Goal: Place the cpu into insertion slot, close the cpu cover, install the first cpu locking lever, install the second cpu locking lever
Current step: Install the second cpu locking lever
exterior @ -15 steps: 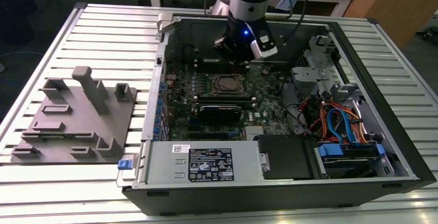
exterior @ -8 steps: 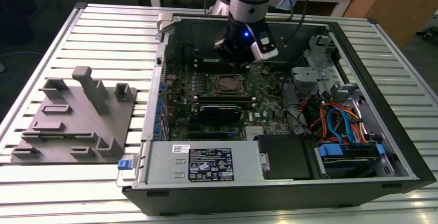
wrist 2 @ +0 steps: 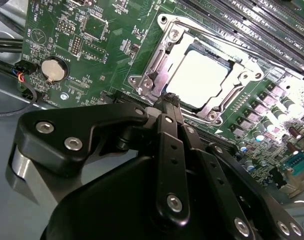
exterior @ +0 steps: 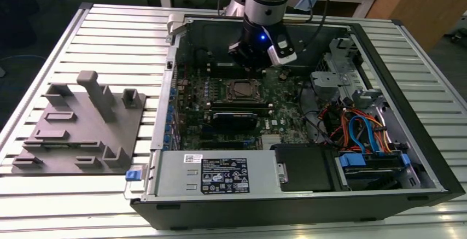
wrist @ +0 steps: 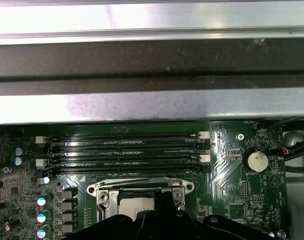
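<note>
Arm vertical inside the case, claw [wrist 2: 167, 102] clenched empty just above cpu cover [wrist 2: 156, 65]; cpu [wrist 2: 196, 77] seated in insertion slot [exterior: 239, 89].

Exterior view: high, angled down from the front, takes in the whole open PC case [exterior: 292, 184] on the slatted table [exterior: 65, 195]. Both wrist views sit close above the motherboard [wrist 2: 107, 45]; first faces the memory slots [wrist: 127, 150] and case wall, second looks obliquely past the gripper [wrist 2: 170, 102]. All three share the insertion slot [exterior: 243, 89].
</note>
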You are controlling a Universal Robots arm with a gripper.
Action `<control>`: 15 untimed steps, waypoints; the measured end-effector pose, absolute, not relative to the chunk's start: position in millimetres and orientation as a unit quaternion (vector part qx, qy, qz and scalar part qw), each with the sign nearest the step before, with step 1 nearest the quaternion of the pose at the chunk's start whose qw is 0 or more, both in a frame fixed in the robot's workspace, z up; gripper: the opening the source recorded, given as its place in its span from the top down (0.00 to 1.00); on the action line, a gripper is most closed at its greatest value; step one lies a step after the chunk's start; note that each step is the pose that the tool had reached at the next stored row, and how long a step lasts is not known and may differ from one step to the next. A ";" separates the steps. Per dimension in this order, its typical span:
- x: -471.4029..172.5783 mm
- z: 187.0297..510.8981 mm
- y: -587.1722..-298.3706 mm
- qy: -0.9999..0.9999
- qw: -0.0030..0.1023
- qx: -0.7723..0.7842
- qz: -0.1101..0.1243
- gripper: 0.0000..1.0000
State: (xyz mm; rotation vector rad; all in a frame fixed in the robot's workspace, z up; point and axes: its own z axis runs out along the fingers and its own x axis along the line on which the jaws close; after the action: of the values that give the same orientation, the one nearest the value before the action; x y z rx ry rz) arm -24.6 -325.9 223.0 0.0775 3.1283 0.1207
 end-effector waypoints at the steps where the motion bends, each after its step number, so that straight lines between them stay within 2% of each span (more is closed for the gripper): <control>1: -24.6 222.9 -325.9 0.999 0.005 0.025 0.039 0.89; 8: -24.6 223.0 -326.0 0.999 0.005 0.025 0.038 0.89; 15: -24.5 228.5 -326.0 0.999 0.005 0.025 0.024 0.89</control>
State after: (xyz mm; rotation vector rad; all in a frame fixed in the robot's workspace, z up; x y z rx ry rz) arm -24.5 -326.0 228.5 0.0771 3.1290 0.0756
